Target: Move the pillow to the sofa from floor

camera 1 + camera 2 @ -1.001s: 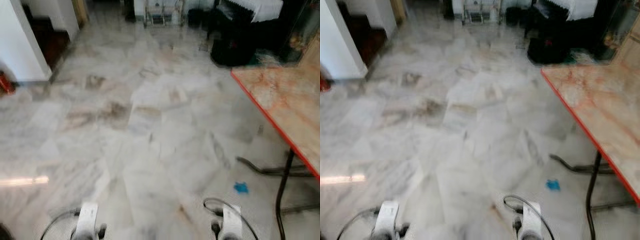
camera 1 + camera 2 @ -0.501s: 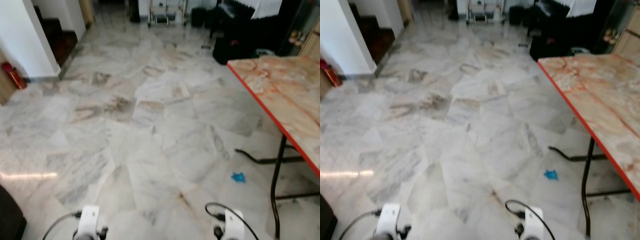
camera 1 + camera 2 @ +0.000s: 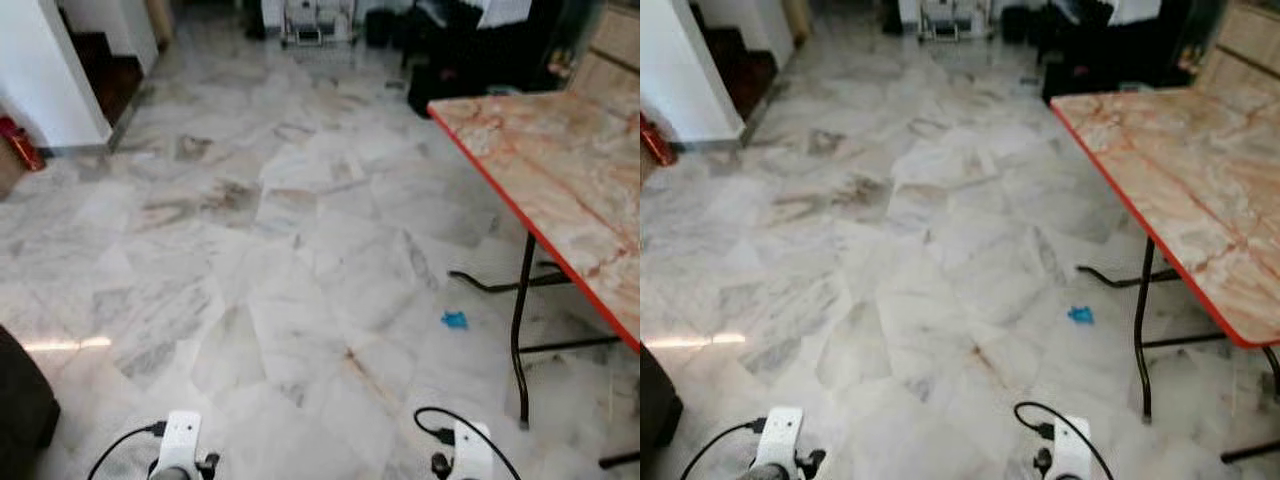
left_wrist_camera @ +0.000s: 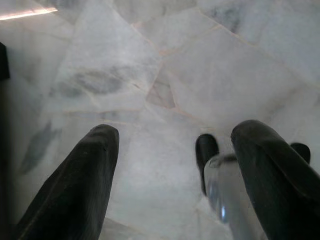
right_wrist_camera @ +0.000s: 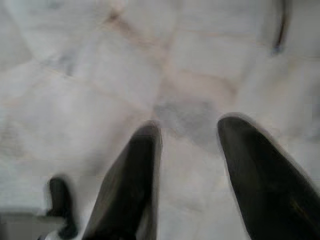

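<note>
Currently the head camera looks down on a marble floor, with the folding table as landmark: its orange-veined tabletop with a red edge stands on the robot's right on black legs. A small blue scrap lies on the floor just beside the table's legs, on the side facing open floor. Well apart from the table, across the floor on the robot's left, stand a white wall corner, a red object at its base, and a dark rounded mass at the near edge. Compared with a second ago, the whole view has shifted and sharpened: the table appears larger, and the dark mass has come into view; this is camera motion. Both arms hang low over the floor. The left hand has its fingers spread wide, holding nothing; the right hand is likewise apart and holds nothing. Where the pillow lies cannot be told.
</note>
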Controlling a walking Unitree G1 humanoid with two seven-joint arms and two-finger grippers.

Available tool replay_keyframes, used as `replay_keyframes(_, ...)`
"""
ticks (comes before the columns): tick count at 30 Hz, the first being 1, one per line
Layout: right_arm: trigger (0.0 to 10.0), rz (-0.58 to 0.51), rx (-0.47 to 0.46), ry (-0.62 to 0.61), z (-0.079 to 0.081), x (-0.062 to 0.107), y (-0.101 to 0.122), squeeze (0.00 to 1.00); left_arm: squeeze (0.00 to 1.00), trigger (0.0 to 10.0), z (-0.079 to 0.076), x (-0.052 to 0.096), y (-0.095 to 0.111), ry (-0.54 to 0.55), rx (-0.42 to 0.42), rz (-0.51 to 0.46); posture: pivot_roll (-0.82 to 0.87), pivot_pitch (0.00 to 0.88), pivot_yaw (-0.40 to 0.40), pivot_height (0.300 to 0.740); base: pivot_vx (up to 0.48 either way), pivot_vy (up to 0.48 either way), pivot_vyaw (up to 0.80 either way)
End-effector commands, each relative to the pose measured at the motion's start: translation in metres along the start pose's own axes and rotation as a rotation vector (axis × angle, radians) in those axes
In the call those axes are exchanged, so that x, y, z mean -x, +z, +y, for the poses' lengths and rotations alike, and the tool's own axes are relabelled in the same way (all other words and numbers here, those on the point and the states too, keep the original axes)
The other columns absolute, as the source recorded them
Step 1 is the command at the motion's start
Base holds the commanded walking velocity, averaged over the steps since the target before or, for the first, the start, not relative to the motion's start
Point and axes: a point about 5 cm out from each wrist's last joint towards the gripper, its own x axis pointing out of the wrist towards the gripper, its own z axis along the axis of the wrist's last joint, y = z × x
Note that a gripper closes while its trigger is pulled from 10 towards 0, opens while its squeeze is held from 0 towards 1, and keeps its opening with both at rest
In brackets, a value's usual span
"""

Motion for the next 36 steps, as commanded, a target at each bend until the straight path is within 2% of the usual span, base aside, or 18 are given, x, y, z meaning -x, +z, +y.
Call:
replay_keyframes(1, 10.0, 0.007, -0.245, 0.117, 0.0195, -0.0009, 0.0037, 0.00, 0.00, 10.0, -0.0081, 0.0105, -0.0436, -0.084, 0.017, 0.086, -0.04, 0.000, -0.041, 0.740, 0.000, 0.000, 0.00)
replay_keyframes(6, 10.0, 0.005, -0.229, 0.122, 0.0194, -0.0008, 0.0037, 0.00, 0.00, 10.0, -0.0078, 0.0106, -0.0442, -0.082, 0.011, 0.090, -0.04, 0.000, -0.040, 0.740, 0.000, 0.000, 0.36)
replay_keyframes(36, 10.0, 0.032, -0.186, 0.152, 0.0223, 0.0010, -0.0042, 0.00, 0.00, 10.0, -0.0077, 0.0109, -0.0458, -0.073, 0.012, 0.098, -0.03, 0.000, -0.048, 0.740, 0.000, 0.000, 0.80)
